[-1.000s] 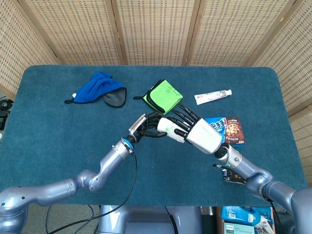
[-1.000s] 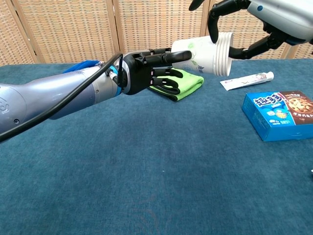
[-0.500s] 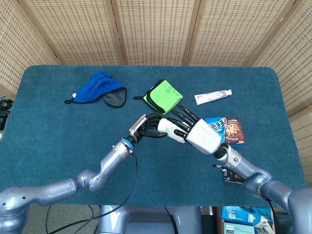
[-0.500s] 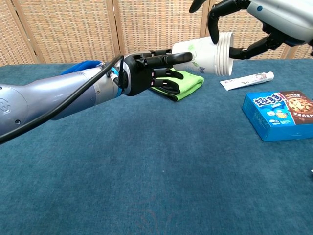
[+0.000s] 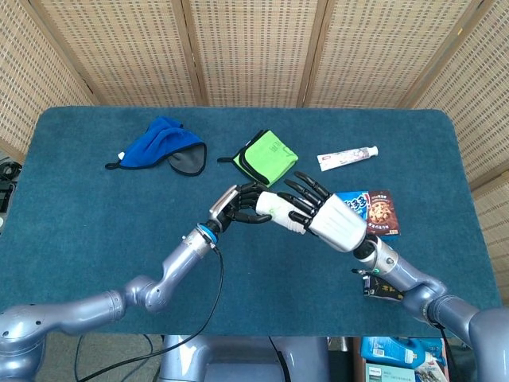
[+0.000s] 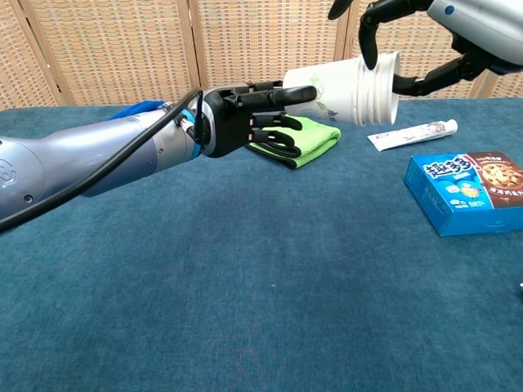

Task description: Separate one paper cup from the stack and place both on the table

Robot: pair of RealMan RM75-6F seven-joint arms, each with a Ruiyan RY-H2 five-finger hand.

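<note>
Matt white paper cup stack [image 6: 353, 88]; fuzzy teal cloth-covered table [image 5: 95, 223]; glossy blue cardboard biscuit box [image 6: 468, 190]; soft green folded cloth [image 5: 266, 156].

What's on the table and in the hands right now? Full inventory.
White paper cup stack: one stack, held in the air between both hands.
Blue cloth: one, back left.
Folded green cloth: one, back centre.
White toothpaste tube: one, back right.
Blue-and-brown cookie box: one, right side.
Teal table: one.
Left hand: grips the stack's closed end.
Right hand: grips the rim end.
</note>
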